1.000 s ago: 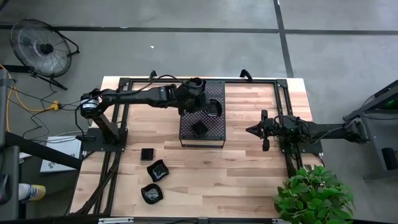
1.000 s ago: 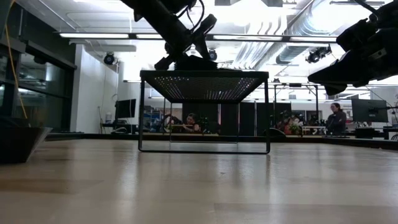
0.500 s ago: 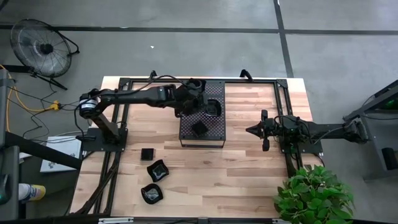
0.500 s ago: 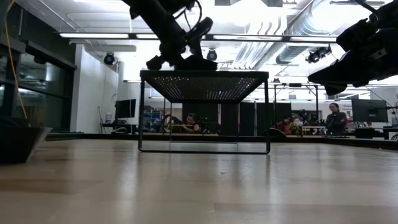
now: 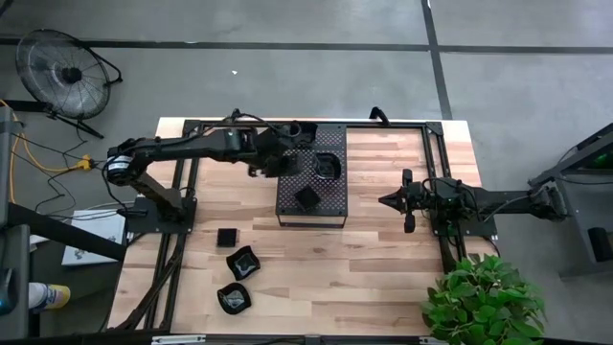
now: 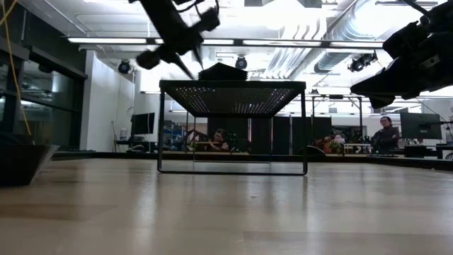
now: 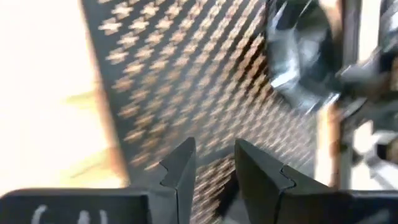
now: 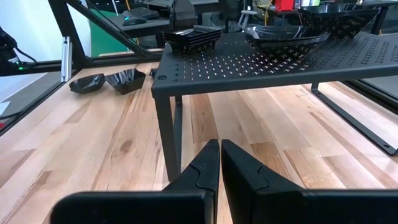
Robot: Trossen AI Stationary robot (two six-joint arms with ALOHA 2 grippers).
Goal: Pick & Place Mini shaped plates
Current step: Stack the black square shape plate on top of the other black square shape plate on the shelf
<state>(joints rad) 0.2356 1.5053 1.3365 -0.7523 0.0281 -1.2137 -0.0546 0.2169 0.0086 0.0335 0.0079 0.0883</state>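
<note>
Three mini shaped plates (image 5: 327, 166) sit on the tray (image 5: 330, 203).

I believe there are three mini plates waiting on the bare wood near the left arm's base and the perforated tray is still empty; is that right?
Not quite: the perforated tray is not empty. The high view shows a rounded plate and a square plate on it. The three plates on the wood are as you say.

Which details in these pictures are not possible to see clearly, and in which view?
- Left wrist view: motion blur smears the round dish on the perforated tray; its shape is unclear.
- Low view: the tray is seen edge-on, hiding what lies on top.
- High view: the three plates on the table are too small to tell their finer details.
</note>
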